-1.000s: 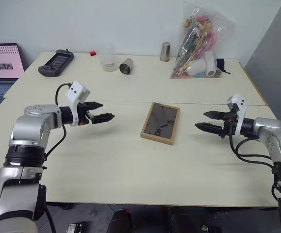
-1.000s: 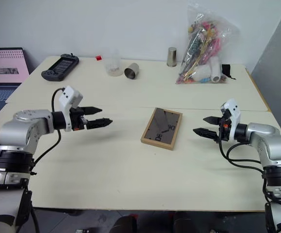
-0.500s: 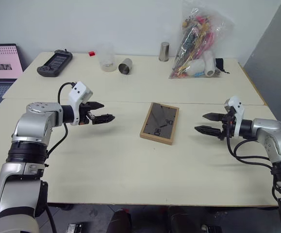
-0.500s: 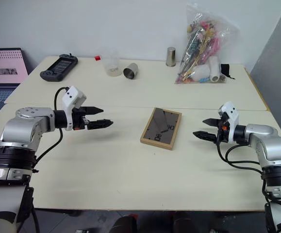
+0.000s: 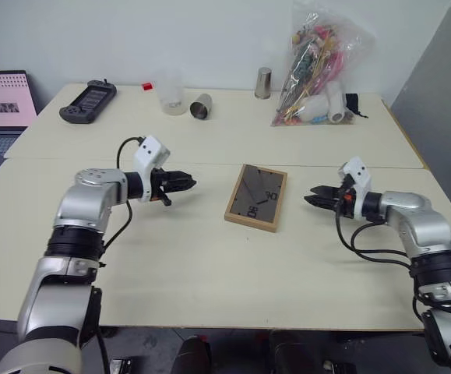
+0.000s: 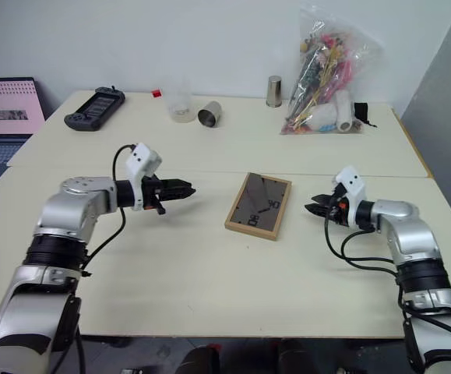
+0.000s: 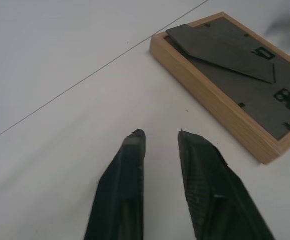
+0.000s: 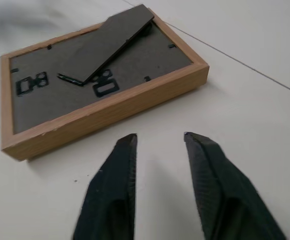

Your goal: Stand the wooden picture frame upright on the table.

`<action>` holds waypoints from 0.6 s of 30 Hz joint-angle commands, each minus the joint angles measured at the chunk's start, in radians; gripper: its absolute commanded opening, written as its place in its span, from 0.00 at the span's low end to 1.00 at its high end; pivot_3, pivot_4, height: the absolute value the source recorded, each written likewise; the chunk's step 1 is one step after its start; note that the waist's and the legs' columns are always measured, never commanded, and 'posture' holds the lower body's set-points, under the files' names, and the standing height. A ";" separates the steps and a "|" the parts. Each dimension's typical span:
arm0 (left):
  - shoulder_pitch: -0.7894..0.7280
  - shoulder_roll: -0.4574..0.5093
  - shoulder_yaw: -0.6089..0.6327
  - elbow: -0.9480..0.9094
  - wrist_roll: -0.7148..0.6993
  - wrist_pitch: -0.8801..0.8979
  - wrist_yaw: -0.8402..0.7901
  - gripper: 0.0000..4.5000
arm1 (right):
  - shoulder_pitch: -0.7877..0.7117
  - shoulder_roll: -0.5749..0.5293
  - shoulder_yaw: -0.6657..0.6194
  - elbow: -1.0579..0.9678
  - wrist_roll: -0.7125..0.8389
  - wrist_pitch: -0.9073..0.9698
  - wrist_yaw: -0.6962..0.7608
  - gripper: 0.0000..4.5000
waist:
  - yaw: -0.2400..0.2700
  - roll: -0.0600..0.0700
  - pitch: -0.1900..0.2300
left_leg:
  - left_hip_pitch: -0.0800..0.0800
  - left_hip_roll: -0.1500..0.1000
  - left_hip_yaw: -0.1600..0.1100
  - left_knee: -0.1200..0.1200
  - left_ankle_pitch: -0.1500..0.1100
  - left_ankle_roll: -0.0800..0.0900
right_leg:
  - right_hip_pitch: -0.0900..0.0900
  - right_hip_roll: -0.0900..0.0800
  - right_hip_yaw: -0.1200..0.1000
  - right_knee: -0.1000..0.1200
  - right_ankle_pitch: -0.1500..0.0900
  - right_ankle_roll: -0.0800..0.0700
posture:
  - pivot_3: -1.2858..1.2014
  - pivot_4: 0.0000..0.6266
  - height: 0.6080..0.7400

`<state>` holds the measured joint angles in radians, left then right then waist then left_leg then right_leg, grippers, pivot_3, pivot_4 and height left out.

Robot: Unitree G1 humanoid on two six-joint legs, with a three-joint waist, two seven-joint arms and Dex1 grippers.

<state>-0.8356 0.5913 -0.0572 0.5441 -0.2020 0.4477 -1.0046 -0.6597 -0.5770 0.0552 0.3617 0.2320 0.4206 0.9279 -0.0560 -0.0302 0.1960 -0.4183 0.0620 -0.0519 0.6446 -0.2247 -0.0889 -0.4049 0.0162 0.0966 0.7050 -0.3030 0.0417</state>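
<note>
The pale cream bench [image 5: 209, 265] ran wide and bare at its near edge, a thin dark seam crossing it farther back. Nearest the robot, the left hand [image 5: 184, 185] and the right hand [image 5: 315, 199] hung just above the top on either side of the wooden picture frame [image 5: 257, 197], both pointing inward at it, each with its fingers drawn to a narrow gap and gripping nothing. The frame lay flat between them, near both but touching neither, dark grey back panel up with the easel stand folded against it and its long sides toward the two hands. The likely trouble from here: with the fingers this narrow and the frame lying flush, a hand could push the smooth wooden edge along the slick top instead of getting under it, skating the frame sideways or turning it askew; and if the frame were lifted with the stand not swung out, it would probably topple back flat. Beyond the seam stood a metal cup on its side [image 5: 202, 107], a clear cup [image 5: 173, 97], a black handheld console [image 5: 89, 100], an upright metal tumbler [image 5: 264, 82] and a clear bag of colourful oddments [image 5: 315, 66]. A laptop [image 5: 1, 109] sat off to the left, against a plain white wall.
</note>
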 commanded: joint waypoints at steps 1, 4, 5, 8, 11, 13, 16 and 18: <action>-0.057 -0.076 -0.027 0.111 0.052 -0.121 0.047 0.03 | -0.064 0.056 0.012 0.060 -0.054 -0.061 -0.081 0.11 | 0.000 0.000 0.000 | 0.000 0.000 0.000 0.000 0.000 0.000 | 0.000 0.000 0.000 0.000 0.000 0.000 | 0.52 0.24 1.00; -0.093 -0.130 -0.027 0.205 0.071 -0.185 0.069 0.00 | -0.086 0.092 0.023 0.116 -0.088 -0.099 -0.111 0.01 | 0.000 0.000 0.000 | 0.000 0.000 0.000 0.000 0.000 0.000 | 0.000 0.000 0.000 0.000 0.000 0.000 | 0.52 0.24 1.00; -0.107 -0.150 -0.030 0.239 0.080 -0.206 0.078 0.00 | -0.094 0.107 0.028 0.138 -0.100 -0.115 -0.127 0.01 | 0.000 0.000 0.000 | 0.000 0.000 0.000 0.000 0.000 0.000 | -0.001 0.000 0.000 0.000 0.000 0.000 | 0.52 0.24 1.00; -0.139 -0.187 -0.033 0.316 0.101 -0.253 0.095 0.00 | -0.111 0.142 0.033 0.179 -0.121 -0.142 -0.151 0.01 | 0.000 0.000 0.000 | 0.000 0.000 0.000 -0.001 0.000 0.000 | -0.001 0.000 0.000 0.001 0.000 0.000 | 0.52 0.24 1.00; -0.151 -0.216 -0.048 0.342 0.112 -0.254 0.064 0.00 | -0.115 0.173 0.048 0.202 -0.142 -0.164 -0.162 0.01 | -0.001 0.000 0.000 | 0.000 0.000 0.000 0.000 0.000 0.000 | -0.001 0.000 0.000 0.001 0.000 0.000 | 0.52 0.24 1.00; -0.147 -0.228 -0.056 0.329 0.112 -0.246 0.033 0.00 | -0.109 0.186 0.056 0.194 -0.144 -0.165 -0.152 0.01 | -0.002 0.000 0.000 | 0.000 -0.001 0.000 -0.001 0.000 0.000 | -0.001 0.000 0.000 0.002 0.000 0.000 | 0.52 0.24 1.00; -0.141 -0.238 -0.064 0.310 0.117 -0.241 0.006 0.00 | -0.105 0.201 0.062 0.180 -0.143 -0.163 -0.149 0.01 | -0.003 0.000 0.000 | 0.000 -0.001 0.000 0.000 0.000 0.000 | -0.001 0.000 0.000 0.002 0.000 0.000 | 0.52 0.24 1.00; -0.137 -0.240 -0.071 0.298 0.126 -0.235 0.002 0.00 | -0.101 0.214 0.069 0.150 -0.135 -0.150 -0.140 0.01 | -0.003 0.000 0.000 | 0.000 -0.001 0.000 -0.001 0.000 0.000 | -0.001 0.000 0.000 0.003 0.000 0.000 | 0.52 0.24 1.00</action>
<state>-0.9636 0.3588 -0.1157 0.8931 -0.0815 0.2136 -0.9762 -0.7473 -0.3835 0.1184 0.5792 0.0896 0.2749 0.7665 -0.0594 -0.0302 0.1960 -0.4178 0.0613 -0.0521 0.6441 -0.2247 -0.0891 -0.4055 0.0160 0.0966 0.7079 -0.3030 0.0416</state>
